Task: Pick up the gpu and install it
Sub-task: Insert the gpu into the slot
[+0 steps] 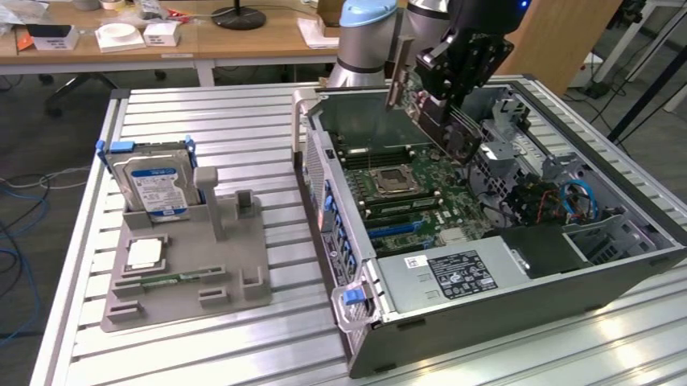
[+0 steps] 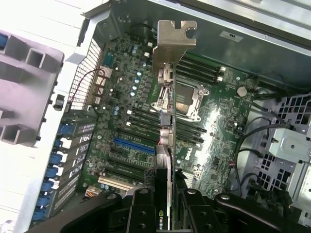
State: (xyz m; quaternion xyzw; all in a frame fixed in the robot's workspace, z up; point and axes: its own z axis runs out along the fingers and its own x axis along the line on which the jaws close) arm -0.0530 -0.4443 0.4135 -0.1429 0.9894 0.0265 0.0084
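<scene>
Open computer case [image 1: 451, 338] lies on its side on the slatted table [image 1: 215, 121] with the motherboard [image 1: 413, 189] exposed; beside it, the grey parts holder [image 1: 188, 273] carries the hard drive [image 1: 158, 186]. Pick-up judged done: the gpu [image 2: 172, 46] hangs on edge above the motherboard, apparently clear of it, and the gripper [image 2: 165, 196] pinches it near its middle between its fingers. Install remains: the card sits in no expansion slot [image 2: 132, 145] yet.
</scene>
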